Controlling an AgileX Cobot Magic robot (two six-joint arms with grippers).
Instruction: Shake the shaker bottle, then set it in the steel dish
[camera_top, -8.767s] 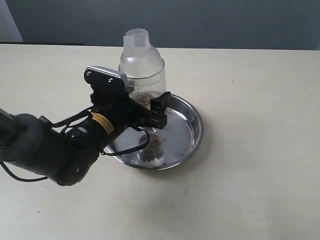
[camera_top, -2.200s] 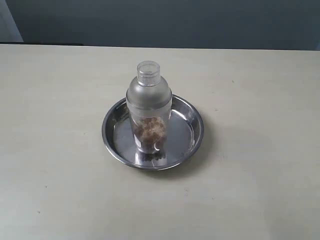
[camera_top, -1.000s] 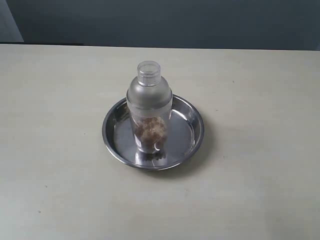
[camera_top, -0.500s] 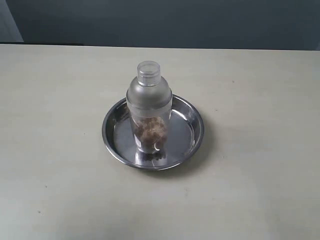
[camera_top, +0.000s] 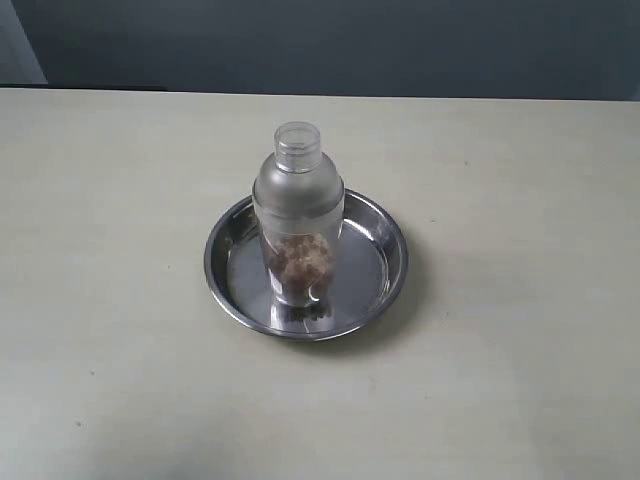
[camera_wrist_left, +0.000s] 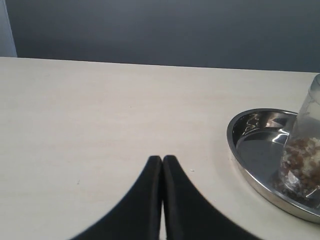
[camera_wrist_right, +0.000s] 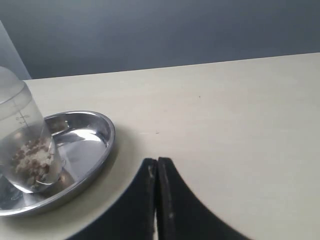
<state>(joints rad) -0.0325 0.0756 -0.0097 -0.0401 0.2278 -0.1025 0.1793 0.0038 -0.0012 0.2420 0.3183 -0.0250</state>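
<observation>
Exterior: bottle (camera_top: 298, 220), upright at frame centre, base flat in dish (camera_top: 388, 285); granules lie low; no arm in view.
Left wrist: left gripper (camera_wrist_left: 162, 160), fingers pressed together, empty, near the dish without touching.
Right wrist: right gripper (camera_wrist_right: 157, 161), fingers together, empty, apart from dish.
Handling: placement looks complete; any retreat should lead away from the rim, since the tall bottle would likely topple if knocked.

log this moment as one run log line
shaker bottle: upright in steel dish, free-standing | left gripper: shut, empty, clear of dish | right gripper: shut, empty, clear of dish | placement: looks done
</observation>
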